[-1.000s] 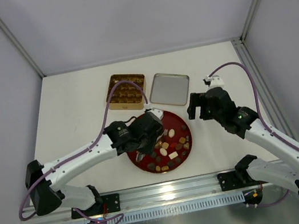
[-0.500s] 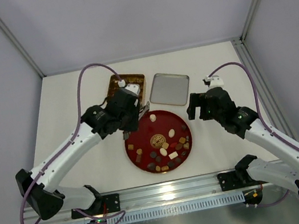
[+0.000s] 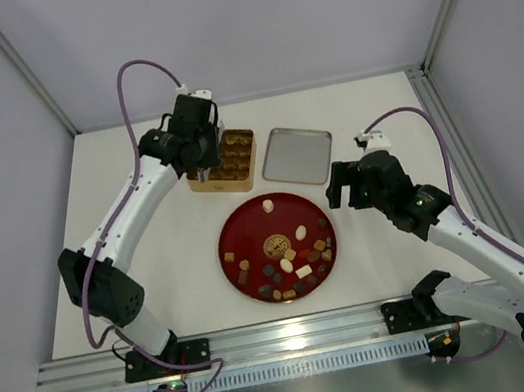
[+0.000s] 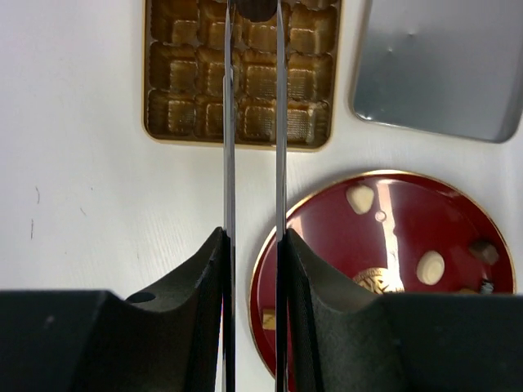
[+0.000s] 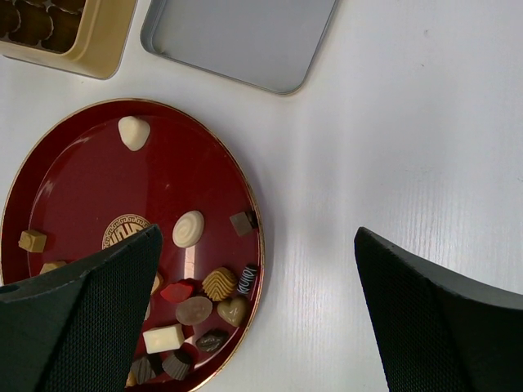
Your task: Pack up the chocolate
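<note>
Left gripper [image 4: 254, 20] pinching dark chocolate piece [image 4: 256, 8], now hovering over gold tin [image 4: 241, 145], having left red plate [image 3: 238, 231]. Remaining chocolates [image 3: 286, 265] lying on plate. Right gripper [image 5: 257, 245] unmoved, spread wide beside plate's right rim. Silver lid [image 3: 297, 155] just right of tin; bare table [image 3: 139, 248] left of plate.

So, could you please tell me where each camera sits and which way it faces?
Top external: overhead behind the robot, looking down on the white table; left arm and right arm show.
Left wrist: looks down along its own fingers, pinching a dark chocolate, at the square gold tin.
Right wrist: looks down between its wide-open fingers at the round dark-red plate of chocolates.
Shared: all three show tin, plate and grey metal lid.
</note>
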Controlling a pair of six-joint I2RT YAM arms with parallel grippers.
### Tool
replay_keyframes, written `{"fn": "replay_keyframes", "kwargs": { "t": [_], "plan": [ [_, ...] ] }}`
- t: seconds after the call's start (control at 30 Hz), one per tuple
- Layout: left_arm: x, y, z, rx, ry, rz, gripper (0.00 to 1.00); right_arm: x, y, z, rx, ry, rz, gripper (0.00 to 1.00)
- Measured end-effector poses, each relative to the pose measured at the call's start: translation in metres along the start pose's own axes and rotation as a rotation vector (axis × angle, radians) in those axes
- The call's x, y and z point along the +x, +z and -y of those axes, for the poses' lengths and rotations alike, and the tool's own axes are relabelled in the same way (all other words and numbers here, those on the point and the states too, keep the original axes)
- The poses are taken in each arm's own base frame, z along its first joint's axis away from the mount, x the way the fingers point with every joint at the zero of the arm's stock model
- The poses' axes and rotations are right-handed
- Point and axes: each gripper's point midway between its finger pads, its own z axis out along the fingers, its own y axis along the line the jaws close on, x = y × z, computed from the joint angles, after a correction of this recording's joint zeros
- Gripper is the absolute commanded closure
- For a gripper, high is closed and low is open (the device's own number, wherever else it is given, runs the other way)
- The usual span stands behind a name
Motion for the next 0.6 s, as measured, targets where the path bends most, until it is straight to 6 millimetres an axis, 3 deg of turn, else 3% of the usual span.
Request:
{"fn": "replay_keyframes", "kwargs": {
  "t": [0.23, 0.6],
  "plan": [
    [-0.006, 0.062, -0.014, -0.057, 0.012, -0.065, 0.73, 0.000, 0.000, 0.000, 0.000, 0.002, 0.000, 0.00],
    [-0.020, 0.080, -0.005, -0.025, 0.028, -0.050, 0.73, -0.001, -0.002, -0.001, -0.010, 0.005, 0.004, 0.00]
  ]
}}
